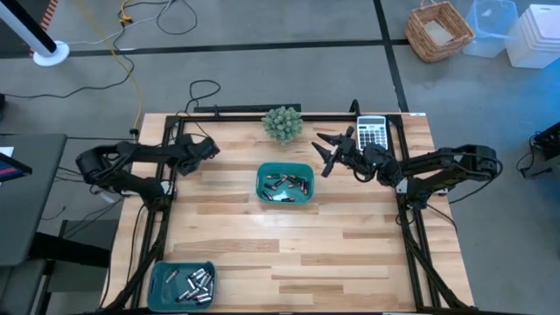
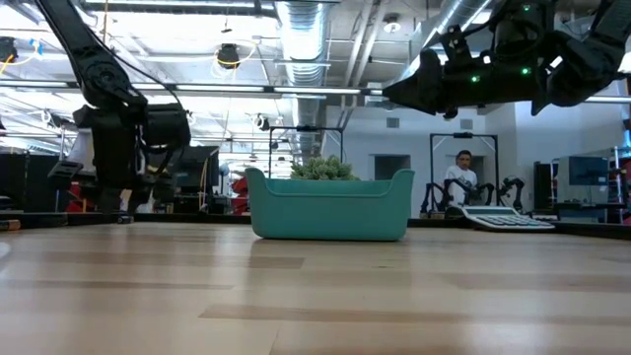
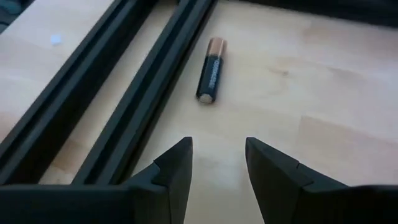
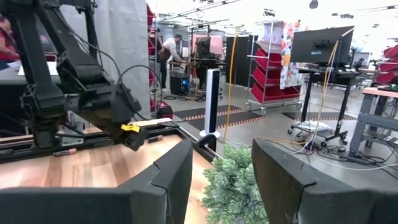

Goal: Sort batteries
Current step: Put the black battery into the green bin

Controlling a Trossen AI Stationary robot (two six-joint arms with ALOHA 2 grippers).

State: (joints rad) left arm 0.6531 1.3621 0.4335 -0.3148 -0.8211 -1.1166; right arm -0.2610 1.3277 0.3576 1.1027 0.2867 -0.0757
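Overhead, two teal trays [image 1: 285,199] (batteries [image 1: 287,185] uncountable); left gripper [image 3: 217,163] and right gripper [image 4: 222,171] both spread, empty.

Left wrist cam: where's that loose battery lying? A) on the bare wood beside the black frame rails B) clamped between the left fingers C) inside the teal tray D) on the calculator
A: in the left wrist view the loose battery lies on the wooden table next to the black frame rails, ahead of the open, empty left gripper.
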